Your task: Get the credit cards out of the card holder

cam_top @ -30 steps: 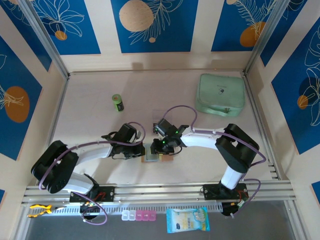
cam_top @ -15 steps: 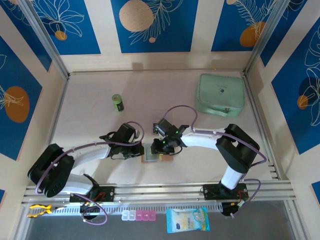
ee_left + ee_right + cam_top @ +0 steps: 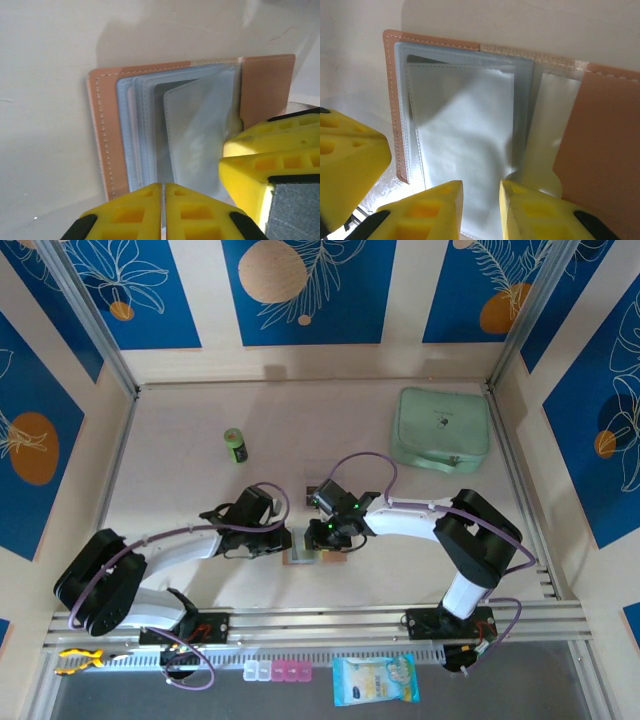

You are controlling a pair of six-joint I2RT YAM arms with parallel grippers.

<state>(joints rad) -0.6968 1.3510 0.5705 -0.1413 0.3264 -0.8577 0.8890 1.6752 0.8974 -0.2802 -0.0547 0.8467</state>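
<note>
- Card holder (image 3: 302, 556): one, tan, lying open on surface (image 3: 190, 490), near front middle, between the two claws.
- Clear pockets (image 3: 195, 135): several grey-blue leaves fanned up from the spine; exact count unclear, contents unclear.
- Left claw (image 3: 163, 210): fingers together at the pockets' near edge; can't tell whether a leaf is pinched.
- Right claw (image 3: 481, 210): fingers slightly apart, straddling the edge of the top clear leaf; grip on it not confirmable.
- Small dark rectangle (image 3: 314, 488): one, on surface just beyond right claw; too small to identify.
- Mint-green case (image 3: 441, 428): one, far right, well apart.
- Green canister (image 3: 236, 446): one, far side, left of centre.
</note>
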